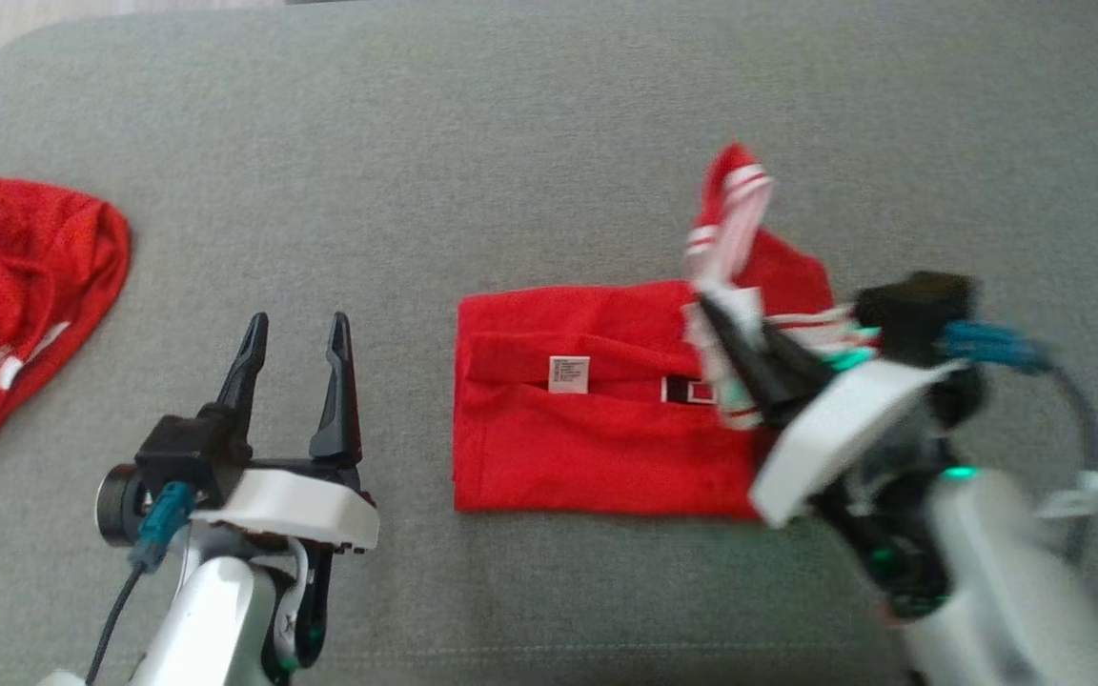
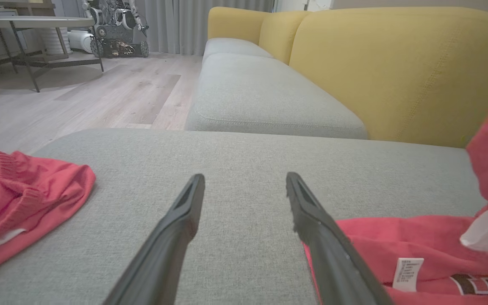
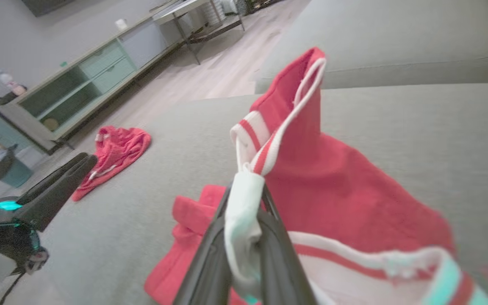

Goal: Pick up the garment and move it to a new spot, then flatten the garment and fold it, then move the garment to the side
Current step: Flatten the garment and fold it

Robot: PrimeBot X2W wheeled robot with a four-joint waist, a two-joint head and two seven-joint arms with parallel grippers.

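Nearest, the right hand (image 3: 246,197) is pinching the white striped edge of the red garment (image 1: 597,438) and holds this edge up above the rest, which lies folded flat on the grey sofa seat (image 1: 511,124). To the left of the garment the left hand (image 1: 299,329) hovers with its fingers spread, and another red cloth (image 1: 25,276) lies well apart at the far left.

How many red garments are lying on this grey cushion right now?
2. The folded garment lies midway across the grey cushion, its striped edge pinched by the right gripper. The crumpled garment sits at the cushion's left end. None appears hidden.
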